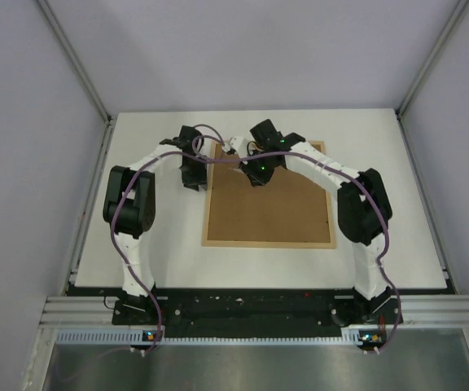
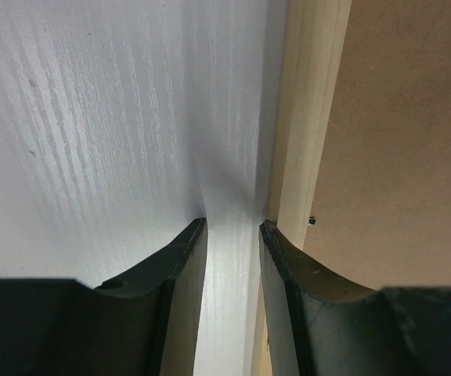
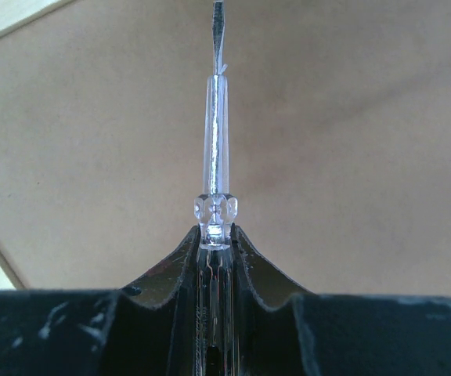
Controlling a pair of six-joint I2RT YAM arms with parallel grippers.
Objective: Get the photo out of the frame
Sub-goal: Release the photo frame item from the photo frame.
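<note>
The frame [image 1: 275, 216] lies face down on the white table with its brown fibreboard back up. The photo is hidden under it. My left gripper [image 1: 192, 175] is at the frame's left rail near the far corner. In the left wrist view it [image 2: 232, 227] is open, with bare table between the jaws and the right finger over the light-wood rail [image 2: 308, 117]. My right gripper [image 1: 255, 175] hovers over the far part of the back. It [image 3: 215, 231] is shut on a clear-handled screwdriver [image 3: 216, 125] whose flat tip points at the fibreboard [image 3: 327, 117].
A small black tab [image 2: 312, 220] sits at the fibreboard's edge by the rail. Purple cables [image 1: 218, 159] loop over the frame's far left corner. The table [image 1: 161, 244] has raised side rails, and grey walls enclose it.
</note>
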